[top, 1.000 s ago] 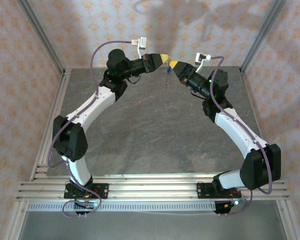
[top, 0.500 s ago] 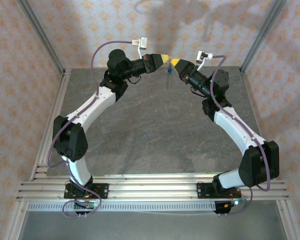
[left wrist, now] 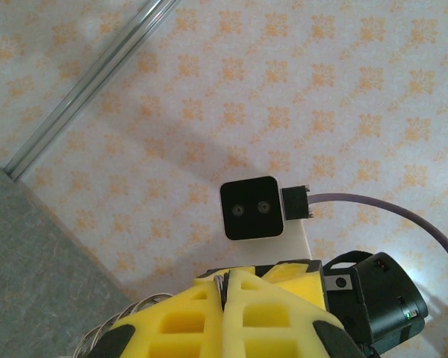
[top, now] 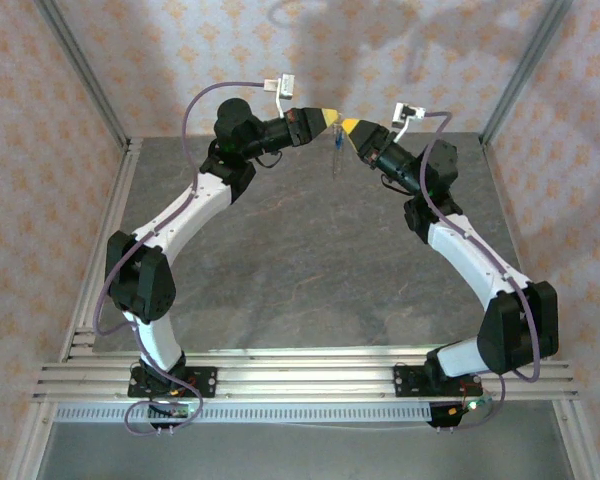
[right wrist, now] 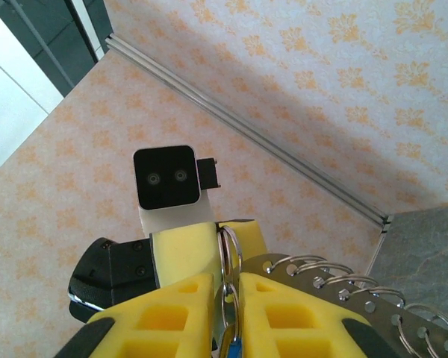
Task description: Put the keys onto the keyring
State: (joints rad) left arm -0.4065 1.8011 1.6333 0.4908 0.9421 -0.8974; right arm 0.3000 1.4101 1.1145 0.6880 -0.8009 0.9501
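Note:
High above the table's far end, my left gripper [top: 329, 118] and right gripper [top: 346, 126] meet tip to tip. In the right wrist view a silvery keyring [right wrist: 232, 252] stands upright, its upper loop pinched by the left gripper's yellow fingers [right wrist: 181, 252]. A smaller ring below it sits between my right gripper [right wrist: 229, 300], which is closing on it. The blue head of a key [right wrist: 236, 349] peeks out just beneath. In the left wrist view the left gripper [left wrist: 226, 289] is shut on a thin metal edge. A small blue and silver bunch [top: 336, 152] dangles under both tips.
A silver plate carrying several wire rings [right wrist: 358, 292] juts out to the right of the right fingers, and its rings [left wrist: 97, 333] show beside the left fingers. The grey table [top: 310, 260] lies far below. Patterned walls and aluminium posts [top: 80, 70] enclose the space.
The right arm has partly closed its gripper, keeping its tip against the left gripper's tip. The left arm has stayed still, and the hanging bunch is unchanged.

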